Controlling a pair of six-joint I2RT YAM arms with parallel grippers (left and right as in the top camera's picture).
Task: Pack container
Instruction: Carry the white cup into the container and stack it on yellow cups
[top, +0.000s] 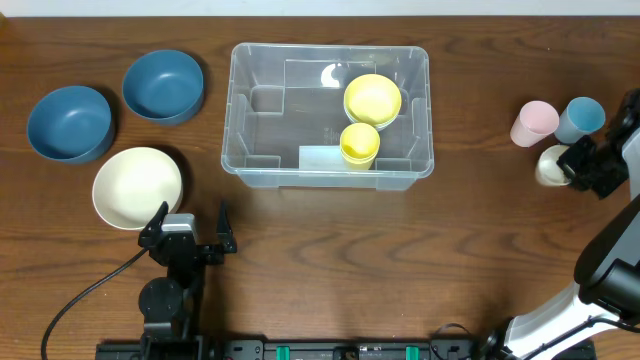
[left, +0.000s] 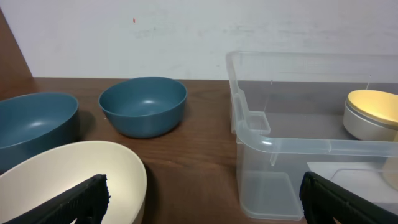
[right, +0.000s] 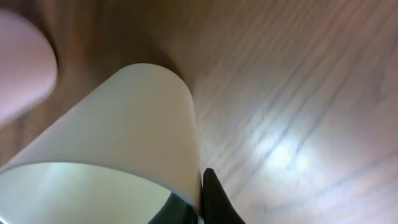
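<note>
The container is clear; yellow bowl, yellow cup.

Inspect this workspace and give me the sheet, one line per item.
Surface: brown wooden table; no spills seen.
Job's things: clear container at centre, no lid on it, with a yellow bowl and a yellow cup inside.
Clutter: blue bowls and cream bowl at left; pink cup, blue cup and cream cup at right.
Grippers: left gripper open and empty, beside the cream bowl; right gripper at the cream cup, grasp unclear.
Cables: black cable by the left arm's base.
Surroundings: white wall behind the table.
</note>
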